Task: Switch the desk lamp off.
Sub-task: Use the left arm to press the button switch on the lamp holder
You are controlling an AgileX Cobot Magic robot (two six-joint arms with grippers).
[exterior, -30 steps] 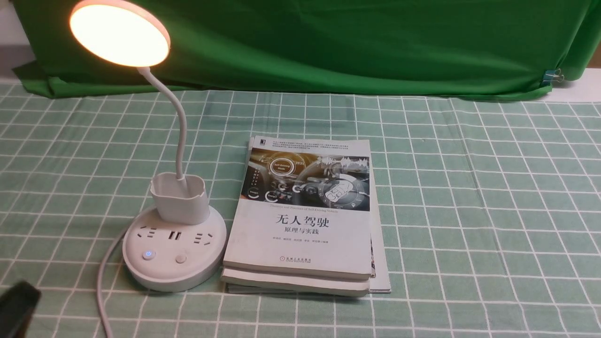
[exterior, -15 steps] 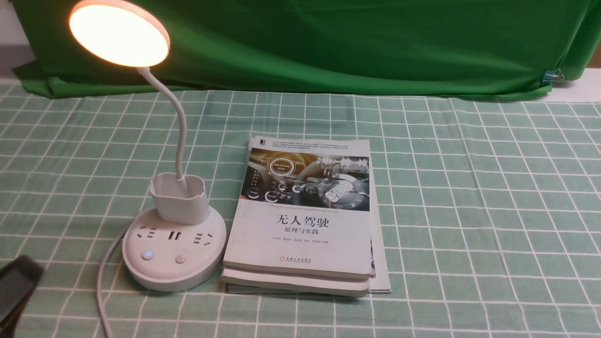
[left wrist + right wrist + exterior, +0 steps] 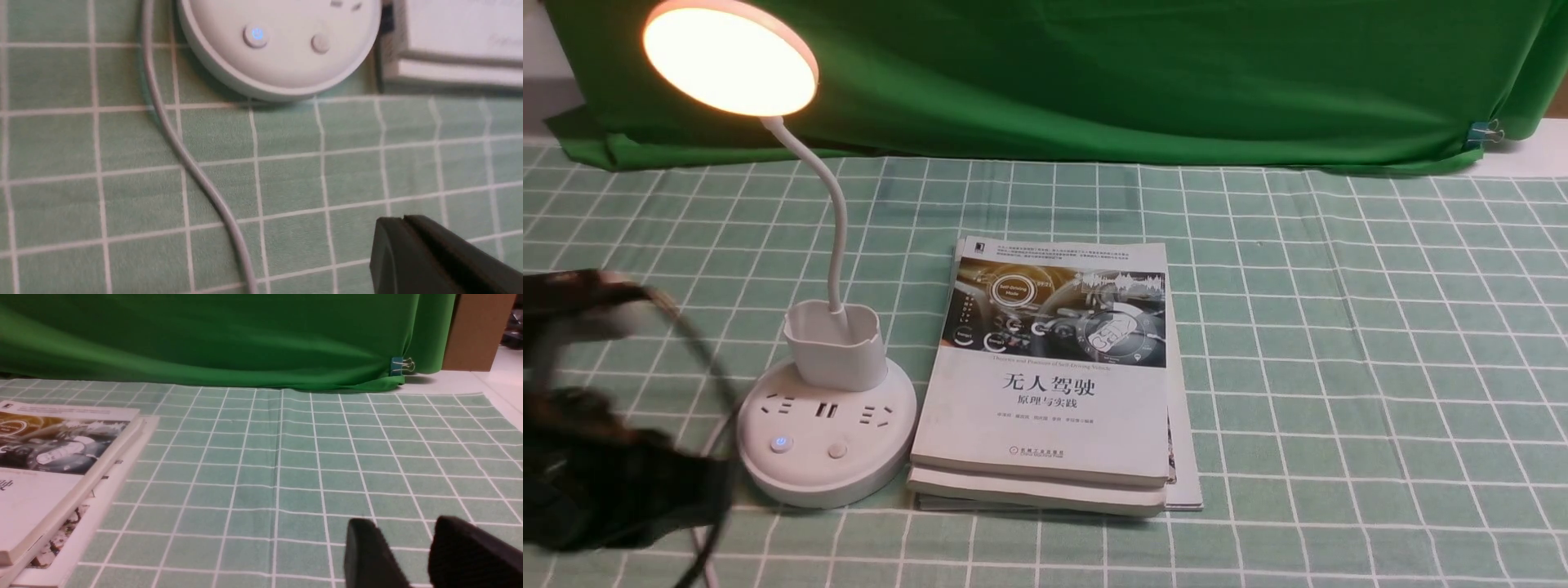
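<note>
1. The desk lamp (image 3: 827,482) stands on the left side of the desk (image 3: 1339,327), beside the stack of books (image 3: 1045,408), its head glowing; the turning-off is undone
2. The step in hand looks like the approach: the left arm (image 3: 613,482), blurred, is near the lamp base, and the left gripper (image 3: 403,217) seems closed, its fingertips together with nothing seen between them, apart from the buttons
3. The right gripper (image 3: 402,520) is parted slightly and empty, and seems to have no part in this
4. The next move probably calls for lining the closed tips up over the blue-lit button (image 3: 256,35), then pressing straight down; drifting sideways could hit the plain button (image 3: 320,43) or shove the base
</note>
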